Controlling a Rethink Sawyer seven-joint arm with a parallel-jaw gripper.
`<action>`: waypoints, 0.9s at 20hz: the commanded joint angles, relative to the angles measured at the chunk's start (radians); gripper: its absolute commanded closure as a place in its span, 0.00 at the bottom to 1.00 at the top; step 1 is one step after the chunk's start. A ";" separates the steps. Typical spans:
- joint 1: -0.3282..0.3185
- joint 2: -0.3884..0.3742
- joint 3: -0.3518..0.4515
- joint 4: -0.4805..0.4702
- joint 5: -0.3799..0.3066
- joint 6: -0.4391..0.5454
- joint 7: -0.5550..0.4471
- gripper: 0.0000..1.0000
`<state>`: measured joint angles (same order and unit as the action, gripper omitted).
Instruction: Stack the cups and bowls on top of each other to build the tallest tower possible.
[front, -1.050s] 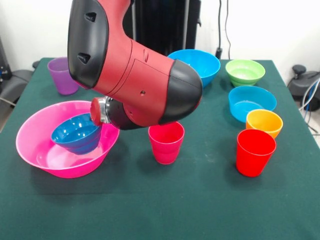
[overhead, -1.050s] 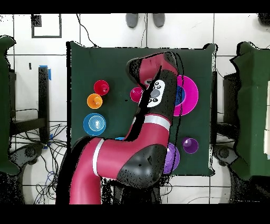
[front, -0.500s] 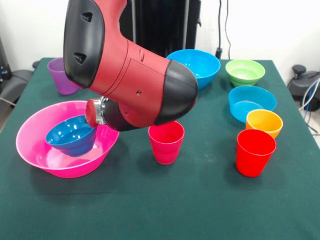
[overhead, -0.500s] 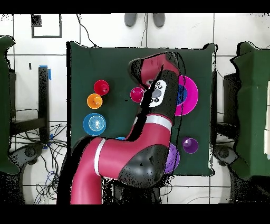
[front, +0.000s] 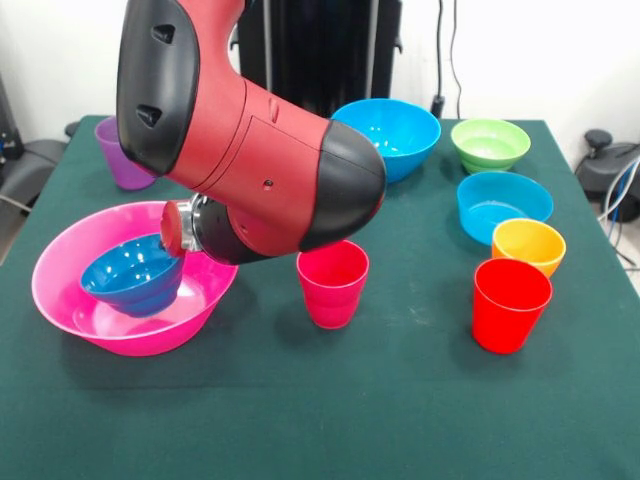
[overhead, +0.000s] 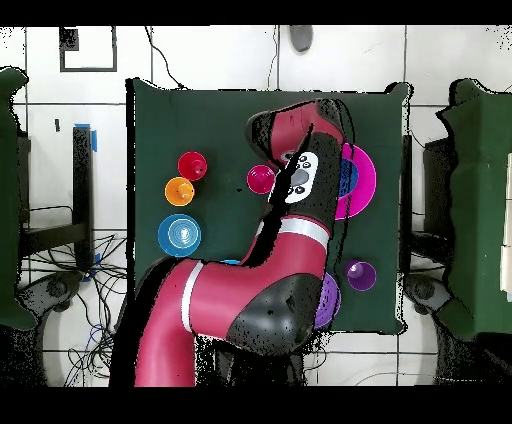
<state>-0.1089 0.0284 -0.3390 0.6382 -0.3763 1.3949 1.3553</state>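
Item: small dark blue bowl (front: 132, 281). Loc.: inside big pink bowl (front: 75, 305), tilted, mouth up and toward camera; lies just off arm's wrist end, touching it.
Gripper: hidden behind arm (front: 250, 170) and bowl; opening can't be told. Appears to carry the blue bowl.
Pink cup (front: 332, 283): beside pink bowl, apart.

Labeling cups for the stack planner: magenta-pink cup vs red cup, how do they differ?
The magenta-pink cup stands mid-table, close beside the huge pink bowl; the red cup stands towards the right side in the front view, just in front of the small orange cup. The magenta-pink one is pinker in hue, the red one pure red. Both stand upright, open end up, empty, and look alike in shape.
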 joint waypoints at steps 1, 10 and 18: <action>0.002 0.024 0.089 0.015 -0.058 -0.042 -0.225 1.00; 0.010 0.026 0.101 0.034 -0.033 -0.010 -0.185 1.00; 0.017 0.031 0.090 0.043 -0.042 -0.011 -0.169 1.00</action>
<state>-0.1077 0.0284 -0.3390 0.6382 -0.3763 1.3949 1.3553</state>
